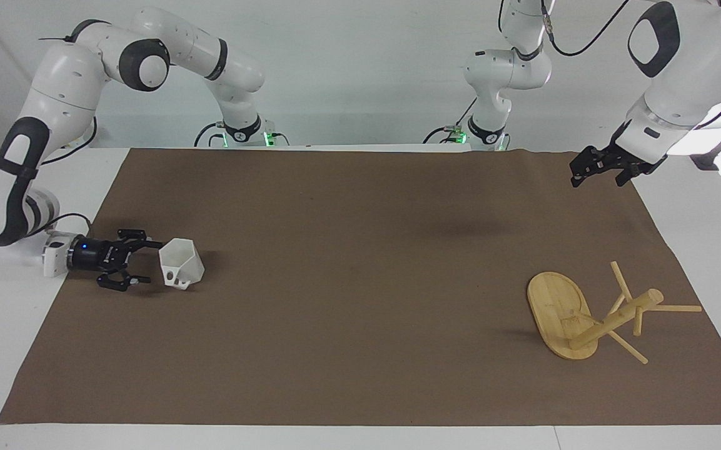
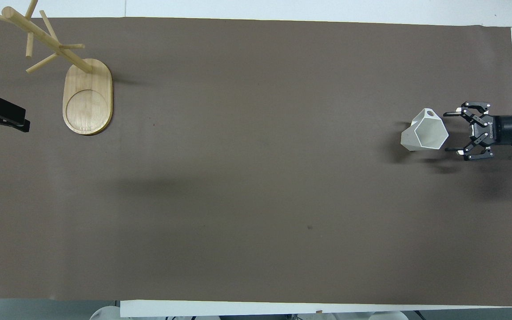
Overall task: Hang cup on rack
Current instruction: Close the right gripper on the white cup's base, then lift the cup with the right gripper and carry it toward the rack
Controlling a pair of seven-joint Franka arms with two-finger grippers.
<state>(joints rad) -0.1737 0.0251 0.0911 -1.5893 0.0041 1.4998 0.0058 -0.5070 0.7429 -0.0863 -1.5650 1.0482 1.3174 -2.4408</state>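
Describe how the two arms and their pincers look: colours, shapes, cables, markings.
Both arms are glossy white, rounded segments with black joint bands and oval black patches; black cables trail from them, and green lights glow at the bases. The right pincer is black, with thin linkage fingers, a cylindrical black wrist, a small blue light and white lettering. The left pincer is black and blockier.

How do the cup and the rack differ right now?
Colour: the cup is white, the rack light wood.
Size: the cup is small, the rack clearly larger.
Place: the cup stands at the right arm's end of the brown mat, the rack at the left arm's end.
Grippers: the open right gripper is low beside the cup; the left gripper waits in the air, apart from the rack.
Both stand upright on the mat.
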